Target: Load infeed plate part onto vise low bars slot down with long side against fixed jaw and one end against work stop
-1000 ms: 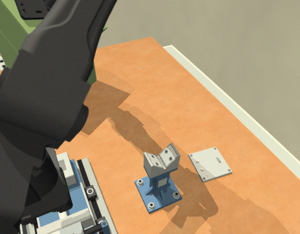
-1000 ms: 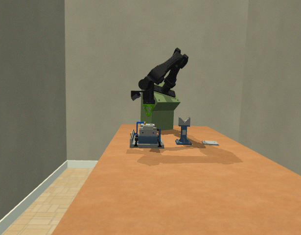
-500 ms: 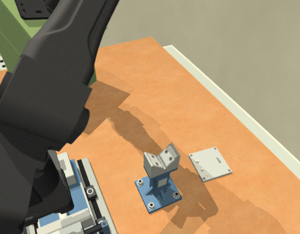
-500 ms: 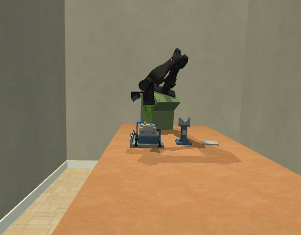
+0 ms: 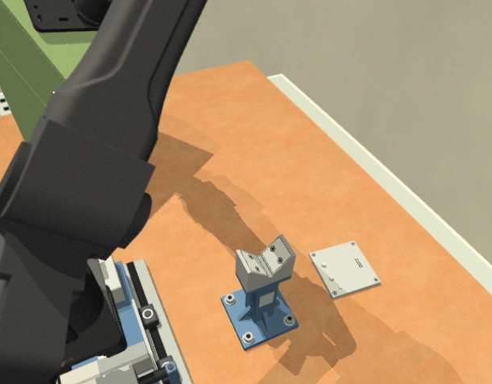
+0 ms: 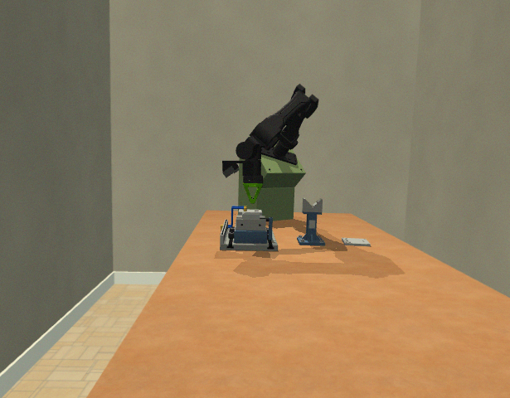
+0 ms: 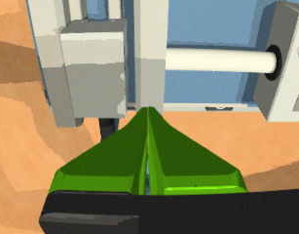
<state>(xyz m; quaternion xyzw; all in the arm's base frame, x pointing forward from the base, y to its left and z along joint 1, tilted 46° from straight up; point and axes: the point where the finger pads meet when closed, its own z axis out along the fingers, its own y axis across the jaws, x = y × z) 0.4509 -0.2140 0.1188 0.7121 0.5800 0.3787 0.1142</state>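
Note:
My gripper (image 7: 147, 117) has green fingers, is shut and holds nothing. It hangs above the vise (image 6: 247, 231), with its tips over the near edge of the moving jaw (image 7: 151, 39). In the wrist view a grey block, the part (image 7: 93, 68), lies between the jaws and sits close against the left jaw (image 7: 47, 46). Its top face is plain and no slot shows. A white cylinder rod (image 7: 221, 60) runs from the moving jaw to the right. A short dark rod (image 7: 109, 127) sticks out at the part's near end. The infeed plate (image 5: 344, 268) is bare.
The V-block (image 5: 264, 260) on its blue stand is empty and stands between the vise and the infeed plate. My arm hides most of the vise in the top view. The green robot pedestal (image 6: 272, 188) stands behind the vise.

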